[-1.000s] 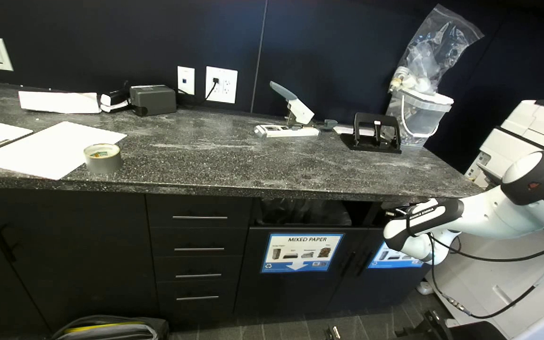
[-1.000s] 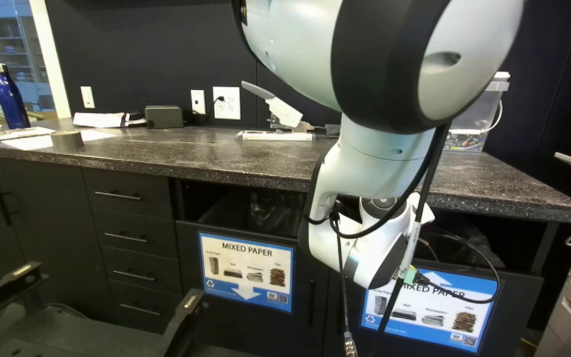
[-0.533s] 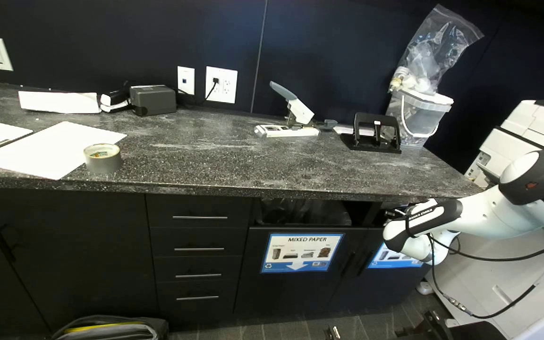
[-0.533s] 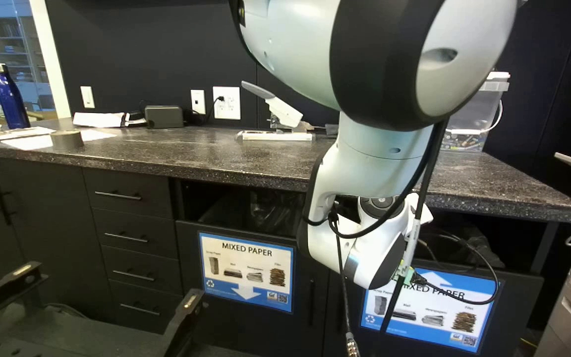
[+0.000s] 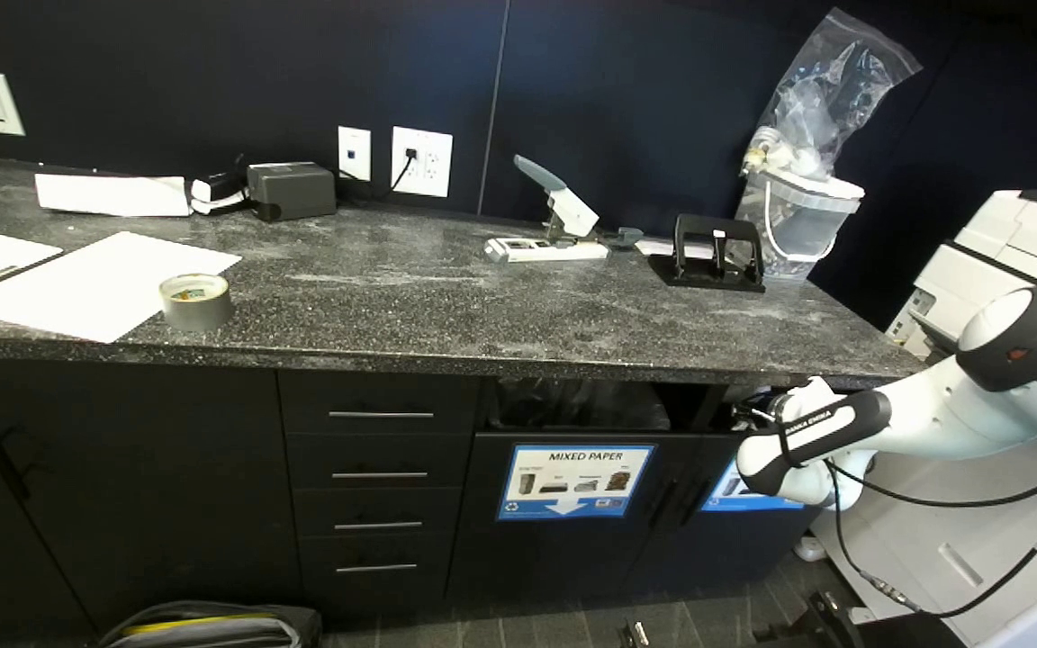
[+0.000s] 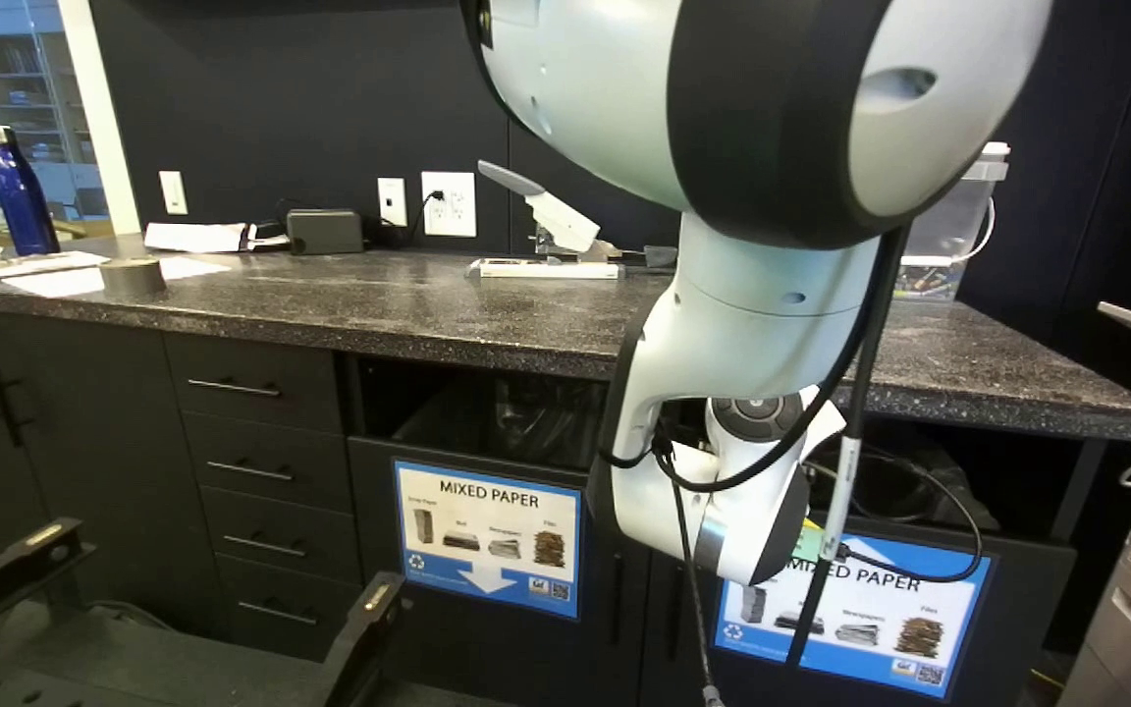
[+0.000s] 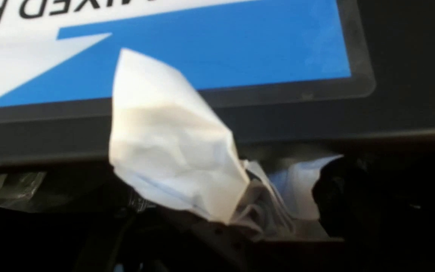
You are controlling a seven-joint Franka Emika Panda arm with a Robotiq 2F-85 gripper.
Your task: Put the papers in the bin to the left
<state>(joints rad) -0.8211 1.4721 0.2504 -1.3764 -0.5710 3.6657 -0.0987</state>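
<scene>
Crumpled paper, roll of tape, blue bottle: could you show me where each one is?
Crumpled paper (image 7: 176, 147): wrist view, on its broad wrinkled face.
Roll of tape (image 5: 198, 314): an exterior view, on its outer side.
Blue bottle (image 6: 24, 204): an exterior view, on its body below the cap.

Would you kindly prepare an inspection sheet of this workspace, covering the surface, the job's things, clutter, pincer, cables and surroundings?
Surface: dark speckled countertop with pale smudges.
Paper: crumpled, white, overlapping the up-arrow sign in the wrist view.
Bin: right-hand signed compartment in both exterior views, fronted by the up-arrow sign; dark liner visible.
Papers inside it: cannot be told.
Clutter: tape roll, flat white sheets, stapler with raised arm, hole punch, lidded bucket.
Pincer: lost in shadow in the wrist view; whether open or shut cannot be told.
Cables: black cable hanging in front of the up-arrow sign; black plug in the wall outlet.
Surroundings: dark wall, drawers, blue bottle.
</scene>
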